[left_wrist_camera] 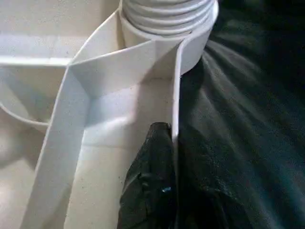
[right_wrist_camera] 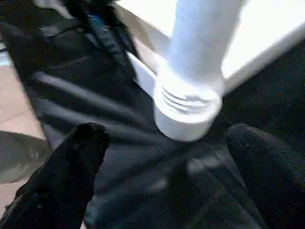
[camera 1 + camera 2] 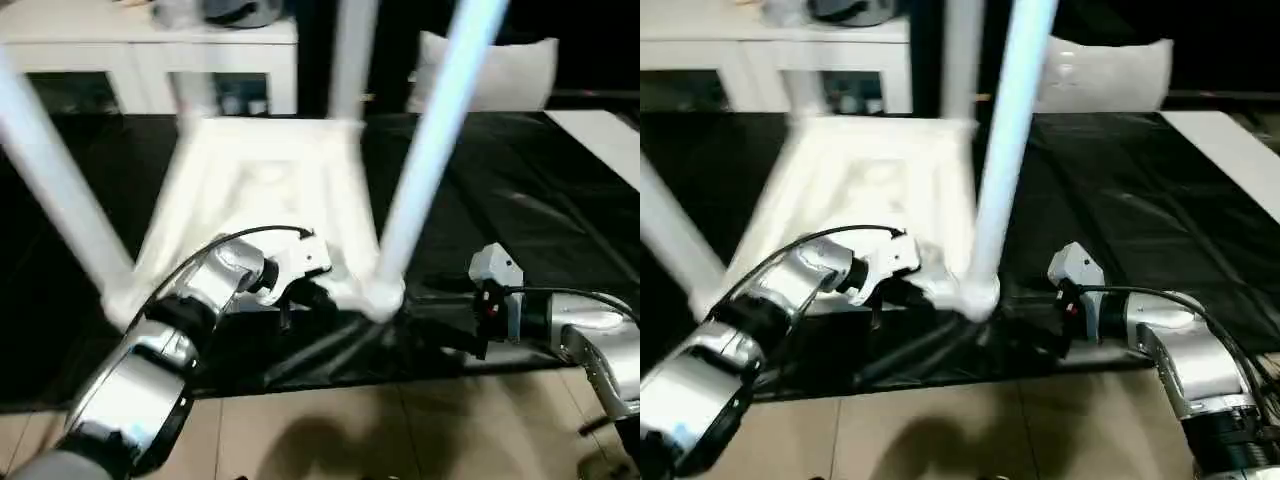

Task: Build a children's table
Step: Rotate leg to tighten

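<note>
While the table (image 3: 260, 190) lies upside down on the black tabletop (image 3: 520, 200), head views: three legs (image 3: 60, 190) stand in sockets, fourth corner unclear | left wrist: left end effector (image 3: 300, 292) pinches the rim (image 1: 174, 95) beside the near leg (image 3: 440, 150) | right wrist: right end effector (image 2: 171, 191) spread wide before that leg's threaded base, apart | judged: nearly built; righting remains.

My bench (image 3: 560, 230), under a creased black cover, spans the view in front of me, its near edge meeting the tan tiled floor (image 3: 400, 430). Lying on it upside down is the white tabletop (image 3: 265, 190), ribbed underside up, its near corner socket (image 2: 186, 114) right at the bench's front edge. At the far right of the cover sits a flat white panel (image 3: 600, 140).
</note>
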